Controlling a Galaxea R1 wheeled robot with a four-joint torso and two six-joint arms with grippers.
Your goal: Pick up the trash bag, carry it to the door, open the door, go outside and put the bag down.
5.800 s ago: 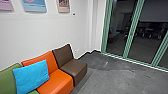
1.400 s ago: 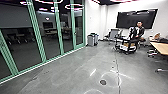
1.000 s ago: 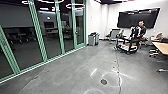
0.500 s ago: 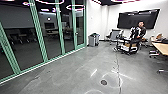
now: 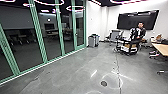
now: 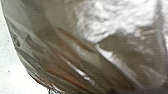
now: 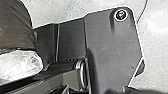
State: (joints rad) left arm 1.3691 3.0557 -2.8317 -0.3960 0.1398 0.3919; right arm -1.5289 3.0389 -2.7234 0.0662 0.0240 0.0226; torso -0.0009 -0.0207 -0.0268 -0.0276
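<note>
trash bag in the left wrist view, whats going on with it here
The robot seems to be carrying the trash bag, which shows close up, though the grip itself can't be made out. It is indoors, with green-framed glass panels on the head view's left. Further off, a person stands by a cart.

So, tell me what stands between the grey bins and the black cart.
In the head view, a grey-backed chair stands between the grey bins and the black cart.
</note>
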